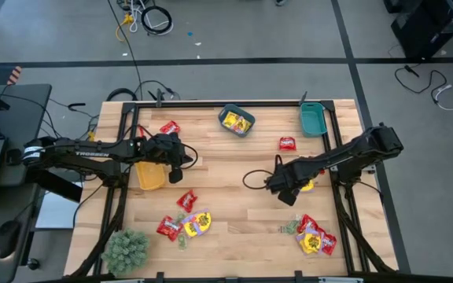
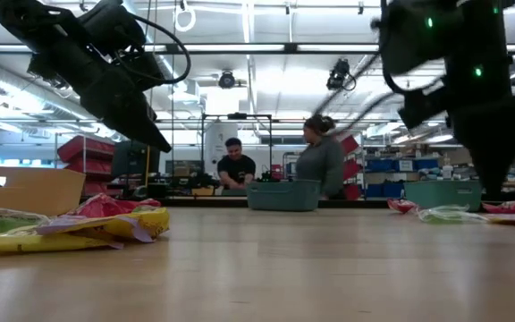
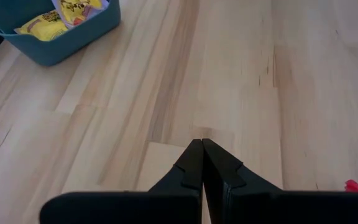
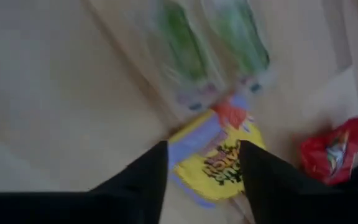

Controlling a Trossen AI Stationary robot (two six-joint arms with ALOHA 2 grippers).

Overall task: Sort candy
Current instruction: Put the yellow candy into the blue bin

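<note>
1. Nearest the low camera, at the left near edge of the table (image 1: pixel 234 169), we see a heap of candy: yellow and red packets (image 2: pixel 105 222), which from above lie beside a green plant ball (image 1: pixel 126 248).
2. We count a second heap of candy (image 1: pixel 314 234) at the right near corner: red and yellow packets with some pale green pieces.
3. We see single red packets farther off: one (image 1: pixel 169 126) at the far left, one (image 1: pixel 288 143) right of centre.
4. Our left gripper (image 3: pixel 202 163) hangs over bare wood left of centre, its two fingers pressed together with nothing between them.
5. Our right gripper (image 4: pixel 201 163) is a little beyond the right near heap, fingers spread apart and empty, with a yellow packet with purple marks (image 4: pixel 219 163) showing in the gap below and a red packet (image 4: pixel 331 152) to one side.
6. We find a blue bin (image 1: pixel 237 122) at the far middle with yellow packets already inside, a teal bin (image 1: pixel 313 119) at the far right, and a yellow bin (image 1: pixel 149 174) under the left arm.
</note>
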